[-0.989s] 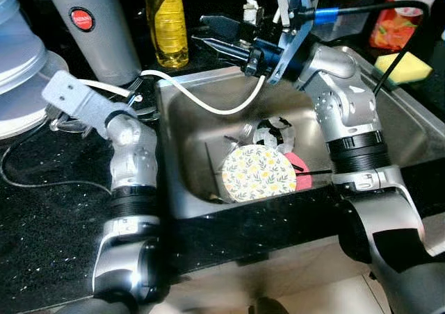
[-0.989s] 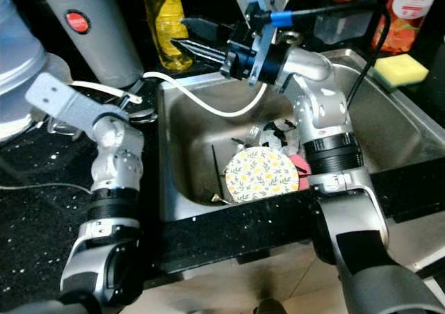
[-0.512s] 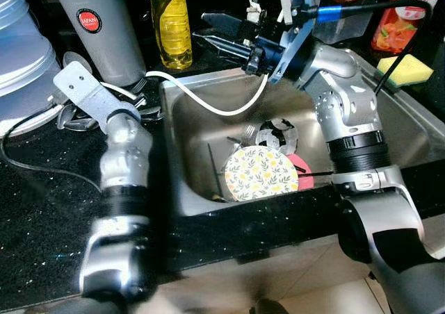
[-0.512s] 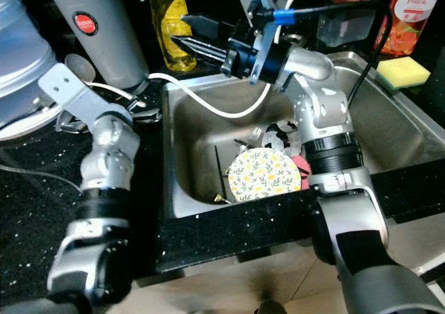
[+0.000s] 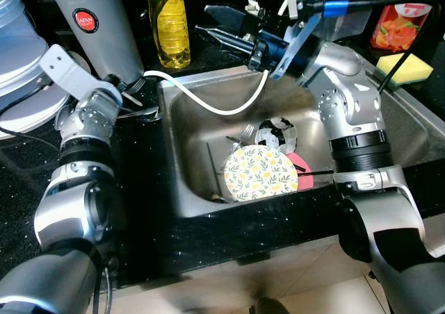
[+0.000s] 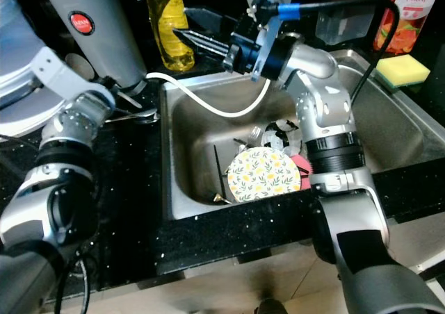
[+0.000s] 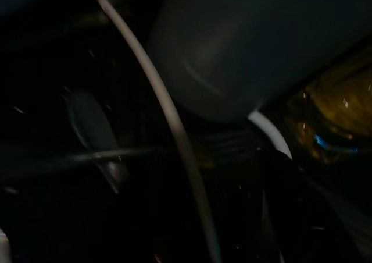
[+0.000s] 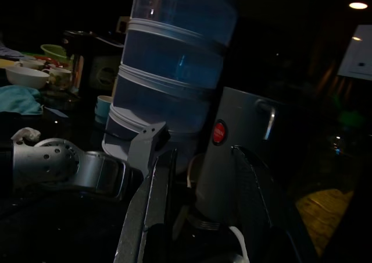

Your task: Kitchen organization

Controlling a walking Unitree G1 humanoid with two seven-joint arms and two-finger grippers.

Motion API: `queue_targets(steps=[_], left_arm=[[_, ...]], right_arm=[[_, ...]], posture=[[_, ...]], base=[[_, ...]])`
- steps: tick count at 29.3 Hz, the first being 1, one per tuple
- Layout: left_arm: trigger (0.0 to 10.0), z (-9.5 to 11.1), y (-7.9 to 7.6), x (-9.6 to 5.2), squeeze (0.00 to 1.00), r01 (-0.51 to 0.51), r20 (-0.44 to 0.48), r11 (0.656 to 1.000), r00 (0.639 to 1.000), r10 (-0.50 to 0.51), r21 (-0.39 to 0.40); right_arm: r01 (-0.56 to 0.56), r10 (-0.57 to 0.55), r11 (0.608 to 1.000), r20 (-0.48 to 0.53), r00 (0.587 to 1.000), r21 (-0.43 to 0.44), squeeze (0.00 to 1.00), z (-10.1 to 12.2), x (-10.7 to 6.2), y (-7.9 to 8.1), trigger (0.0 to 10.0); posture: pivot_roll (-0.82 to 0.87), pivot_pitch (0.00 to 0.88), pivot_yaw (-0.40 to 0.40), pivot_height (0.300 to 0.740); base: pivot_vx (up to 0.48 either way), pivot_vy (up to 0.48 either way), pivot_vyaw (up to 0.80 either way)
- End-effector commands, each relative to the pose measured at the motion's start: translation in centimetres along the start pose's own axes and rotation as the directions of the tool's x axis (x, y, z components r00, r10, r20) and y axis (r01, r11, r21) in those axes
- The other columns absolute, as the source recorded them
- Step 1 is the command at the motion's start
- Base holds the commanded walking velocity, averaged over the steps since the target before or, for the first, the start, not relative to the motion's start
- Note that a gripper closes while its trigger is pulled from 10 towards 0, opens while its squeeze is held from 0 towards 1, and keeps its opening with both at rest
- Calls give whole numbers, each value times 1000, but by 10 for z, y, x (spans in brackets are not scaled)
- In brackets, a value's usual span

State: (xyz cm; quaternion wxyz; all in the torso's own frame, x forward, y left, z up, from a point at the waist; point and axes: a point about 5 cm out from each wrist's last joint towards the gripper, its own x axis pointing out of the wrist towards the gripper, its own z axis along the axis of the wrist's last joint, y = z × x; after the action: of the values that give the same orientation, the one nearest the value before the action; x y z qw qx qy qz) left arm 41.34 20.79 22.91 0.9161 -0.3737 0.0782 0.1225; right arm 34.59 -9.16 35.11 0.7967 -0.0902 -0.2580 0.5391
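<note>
Right gripper point(image 5: 215, 23): I see it raised above the back rim of the steel sink point(image 5: 188, 182), its two black fingers point(image 5: 221, 14) held apart with nothing between them and pointing toward the yellow dish-soap bottle point(image 5: 170, 23). From the right wrist camera the fingers frame a grey thermos jug point(image 8: 238, 152) with a round red badge, and behind it a stack of translucent blue containers point(image 8: 174, 77).

Left gripper: I cannot tell whether it is apart or together; the left arm point(image 5: 83, 119) reaches over the black speckled counter point(image 5: 28, 210) toward the base of the thermos jug, where some metal cutlery point(image 6: 135, 114) lies (the left wrist view is very dark; I can make out only the jug's underside, a white cable point(image 7: 174, 135) and a spoon-like shape point(image 7: 96, 138)).

Sink contents: a round plate with a yellow floral print point(image 5: 260, 174) lies in the basin near the front wall, partly over a pink plate point(image 5: 303, 172); just behind it rests a black-and-white patterned dish point(image 5: 277, 133), with a fork point(image 5: 245, 130) beside it and a thin dark chopstick-like rod point(image 5: 211, 168) against the left wall.

White cable: it droops from the counter across the back of the basin up to the right arm.

Right side of the counter: a yellow sponge point(image 5: 403, 67) and a red packet point(image 5: 409, 12).
</note>
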Motion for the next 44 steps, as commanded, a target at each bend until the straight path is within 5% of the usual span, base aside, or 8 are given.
queue_targets(steps=[1,3,4,8,11,34,39,44], left_arm=[[10000,8,1,1,1000,-4,3,1000,1000,4,-15],[10000,8,0,3,1000,-32,-9,999,999,32,-41],[10000,8,0,4,0,-53,-9,998,999,53,-42],[10000,4,5,4,0,-148,-13,988,989,147,-40],[0,-4,9,5,0,-151,-60,986,987,147,-67],[0,12,13,5,0,-177,41,980,983,181,-96],[10000,25,2,2,0,-173,160,984,971,177,-35],[10000,28,-23,-5,0,-76,210,994,973,92,-84]], right_arm=[[5,-5,1000,15,1000,2,0,3,-3,0,10000],[9,-9,1000,11,1000,2,0,4,-4,0,10000],[10,-10,1000,9,1000,2,0,4,-5,0,10000],[13,-13,1000,6,1000,4,0,4,-5,0,10000],[13,-13,1000,3,1000,4,0,4,-5,0,10000],[14,-14,1000,8,1000,-1,0,7,-5,-3,10000],[13,-13,1000,10,1000,3,0,7,-3,-3,10000],[9,-9,1000,18,1000,9,0,6,-2,-2,10000]], posture=[[-156,78,101,740],[-166,84,103,740],[-166,84,103,740],[-170,87,106,740],[-173,86,105,740],[-167,71,96,740],[-157,70,90,740],[-143,67,90,740]], base=[[0,0,0],[0,0,0],[0,0,0],[0,0,0],[0,0,0],[0,0,0],[0,0,0],[0,0,0]])
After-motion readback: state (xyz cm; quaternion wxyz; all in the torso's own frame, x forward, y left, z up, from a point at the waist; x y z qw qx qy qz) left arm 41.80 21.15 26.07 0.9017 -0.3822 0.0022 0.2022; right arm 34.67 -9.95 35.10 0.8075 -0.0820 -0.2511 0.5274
